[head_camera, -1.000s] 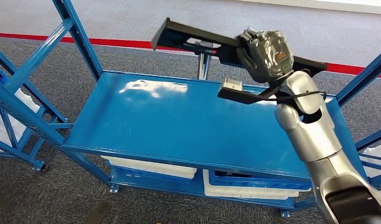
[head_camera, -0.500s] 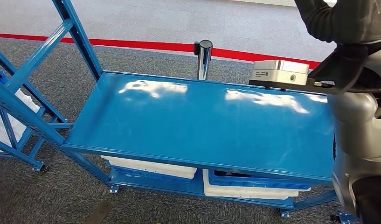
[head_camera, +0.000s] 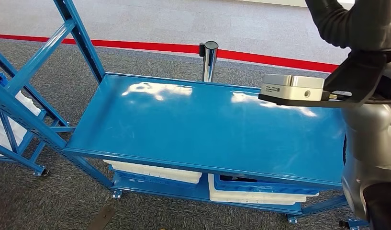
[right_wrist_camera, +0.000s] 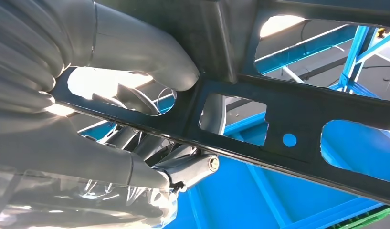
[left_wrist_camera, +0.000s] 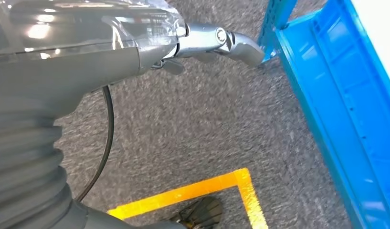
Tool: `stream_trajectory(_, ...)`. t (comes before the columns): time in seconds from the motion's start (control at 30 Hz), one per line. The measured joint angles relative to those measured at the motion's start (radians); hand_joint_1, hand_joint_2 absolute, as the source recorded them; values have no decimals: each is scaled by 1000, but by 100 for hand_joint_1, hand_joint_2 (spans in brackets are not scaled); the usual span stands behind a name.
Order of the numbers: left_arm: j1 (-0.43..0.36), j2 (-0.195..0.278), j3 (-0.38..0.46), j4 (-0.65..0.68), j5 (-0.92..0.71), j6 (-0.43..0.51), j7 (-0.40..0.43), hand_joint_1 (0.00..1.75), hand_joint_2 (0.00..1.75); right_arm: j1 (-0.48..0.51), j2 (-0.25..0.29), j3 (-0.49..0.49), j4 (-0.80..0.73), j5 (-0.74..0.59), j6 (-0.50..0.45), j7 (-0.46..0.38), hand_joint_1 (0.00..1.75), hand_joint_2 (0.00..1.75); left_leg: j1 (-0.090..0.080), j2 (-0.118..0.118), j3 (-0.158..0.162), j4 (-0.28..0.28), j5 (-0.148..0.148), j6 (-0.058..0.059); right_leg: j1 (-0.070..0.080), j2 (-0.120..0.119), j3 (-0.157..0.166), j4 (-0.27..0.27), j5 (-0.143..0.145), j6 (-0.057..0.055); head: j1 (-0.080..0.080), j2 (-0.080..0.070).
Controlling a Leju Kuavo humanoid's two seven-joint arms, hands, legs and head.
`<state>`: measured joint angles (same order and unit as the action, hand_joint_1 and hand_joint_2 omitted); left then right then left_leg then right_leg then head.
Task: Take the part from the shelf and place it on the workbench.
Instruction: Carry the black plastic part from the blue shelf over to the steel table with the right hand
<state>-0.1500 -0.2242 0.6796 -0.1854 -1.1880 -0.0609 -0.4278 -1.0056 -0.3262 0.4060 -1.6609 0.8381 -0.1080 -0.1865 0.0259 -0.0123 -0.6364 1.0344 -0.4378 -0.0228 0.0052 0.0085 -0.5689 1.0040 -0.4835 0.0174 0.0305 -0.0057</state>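
Item: black part, a flat perforated frame with cut-outs and a round hole, held aloft in the right hand; thumb over one bar, fingers curled beneath, clamped around it. Location: in the right wrist view, above the blue desk, not touching it. In the head view the right arm rises at the desk's right end, carrying its wrist camera over that end. Left hand: hangs low beside a blue frame above grey carpet with yellow floor tape; nothing in it, fingers loosely apart. Handling note, as judgement: lower the part level over the desk's bare middle, keep the clasp firm until the frame lies flat, then release; a tilted descent risks one end striking first and sliding. Obscured: the part's ends are cut off; its height above the desk cannot be judged. White trays sit beneath the desk.
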Motion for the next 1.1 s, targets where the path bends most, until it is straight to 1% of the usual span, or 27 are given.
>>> stream_trajectory(0.13, 0, 0, 2, 0, 9, -1, 24, 0, 175, 1, 0, 5, 0, -3, 15, -2, 175, 175, 0, 0, 0, 0, 0, 0, 0, 0, 0, 0, 0, 0, 0, 0)
stream_trajectory(0.27, 2, 0, 4, 0, 13, -1, 31, 0, 175, 3, 0, 9, 0, -13, 33, -1, 175, 175, 0, 0, 0, 0, 0, 0, 0, 0, 0, 0, 0, 0, 0, 0)
stream_trajectory(0.43, 6, 1, 6, 0, 15, -1, 36, 0, 175, 7, 0, 18, 0, -14, 33, -2, 175, 175, 0, 0, 0, 0, 0, 0, 0, 0, 0, 0, 0, 0, 0, 0)
stream_trajectory(0.63, 6, 6, 7, 0, 15, -1, 40, 0, 175, 16, 0, 29, -9, -10, 30, -4, 175, 175, -7, 0, 0, 1, -1, 2, -4, 0, 0, -1, 0, 1, 0, 0)
stream_trajectory(0.7, 6, 8, 7, 0, 15, -1, 40, 0, 175, 20, 1, 30, -12, -10, 29, -4, 175, 175, -10, 0, 0, 1, -2, 3, -7, 0, 0, -1, 0, 3, 0, 0)
stream_trajectory(0.8, 6, 10, 6, -1, 15, -1, 40, 0, 175, 23, 2, 30, -14, -7, 27, -4, 175, 175, -15, 0, 0, 2, -4, 7, -11, 0, 1, -2, 0, 8, 0, 0)
stream_trajectory(0.87, 6, 10, 6, -1, 15, -1, 40, 0, 175, 24, 2, 30, -15, -4, 26, -4, 175, 175, -11, 1, 5, -5, -2, 12, -13, 0, 1, 1, -4, 13, -1, 0)
stream_trajectory(0.9, 6, 10, 6, -1, 15, -1, 40, 0, 175, 24, 2, 29, -15, -4, 25, -4, 175, 175, -6, 2, 9, -9, 0, 15, -13, 0, -6, 17, -16, 16, 1, 0)
stream_trajectory(0.93, 5, 10, 6, -1, 15, -1, 40, 0, 175, 25, 2, 29, -16, -3, 24, -4, 175, 175, -1, 3, 12, -14, 1, 18, -14, 0, -23, 53, -36, 18, 3, 0)
stream_trajectory(0.97, 5, 10, 6, -1, 15, -1, 40, 0, 175, 26, 2, 29, -16, -3, 23, -4, 175, 175, 2, 4, 15, -15, 1, 19, -16, 0, -52, 110, -64, 19, 7, 0)
stream_trajectory(1.0, 4, 10, 7, -1, 15, -1, 41, 0, 175, 28, 2, 29, -16, -3, 22, -4, 175, 175, 4, 5, 15, -15, 0, 19, -19, 0, -88, 179, -93, 21, 11, 0)
stream_trajectory(1.03, 5, 10, 7, -1, 15, -2, 41, 0, 175, 31, 2, 29, -16, -3, 22, -4, 175, 175, 7, 5, 16, -15, -1, 18, -23, 0, -123, 242, -112, 24, 14, 0)
stream_trajectory(1.07, 5, 10, 6, -1, 15, -3, 41, 0, 175, 34, 2, 29, -16, -2, 22, -4, 175, 175, 9, 5, 16, -14, -2, 17, -27, 0, -148, 279, -116, 27, 16, 0)
stream_trajectory(1.1, 5, 10, 6, -1, 15, -5, 41, 0, 175, 36, 2, 29, -16, -2, 21, -4, 175, 175, 14, 5, 17, -13, -4, 13, -32, -1, -153, 277, -99, 32, 18, 0)
